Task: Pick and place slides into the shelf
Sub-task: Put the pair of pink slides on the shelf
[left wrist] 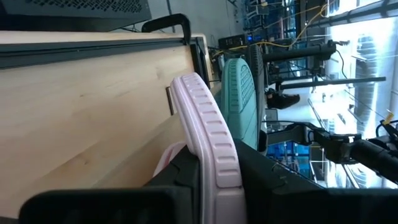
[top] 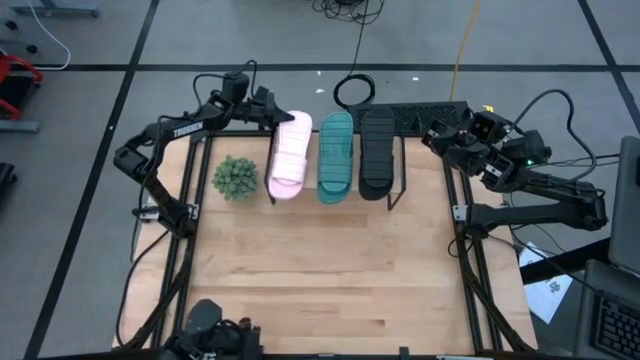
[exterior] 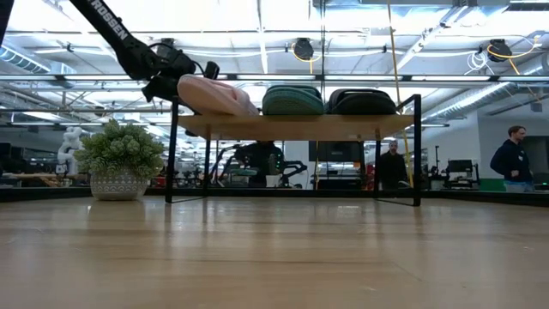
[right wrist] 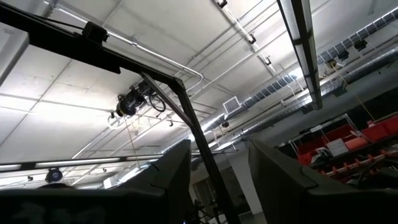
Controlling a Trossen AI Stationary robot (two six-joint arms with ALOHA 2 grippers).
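Observation:
The shelf [exterior: 296, 127] stands at the table's far side on thin black legs. On its wooden top lie the pink slide [top: 290, 155], the teal slide [top: 336, 157] and the black slide [top: 376, 152], side by side with their soles down. My left gripper [top: 268, 108] is at the shelf's far left corner, shut on the pink slide. My right gripper [top: 432, 138] waits open past the shelf's far right corner and points up at the ceiling [right wrist: 217, 186]. My left gripper [left wrist: 217, 171] holds the pink slide by its far end [left wrist: 217, 158], pinched between the two fingers [left wrist: 183, 180], one on either side of the ribbed strip. It comes slanting from the far left, roughly across the slide. The slide [exterior: 219, 96] sits tilted, with its lower part on the shelf top.
A small potted plant [top: 235, 177] stands on the table just left of the shelf [exterior: 120, 163]. A coil of cable [top: 352, 92] and a dark flat device [top: 425, 115] lie behind the shelf. The wooden table [top: 320, 270] stretches toward the near edge. People [exterior: 513, 159] stand in the room behind.

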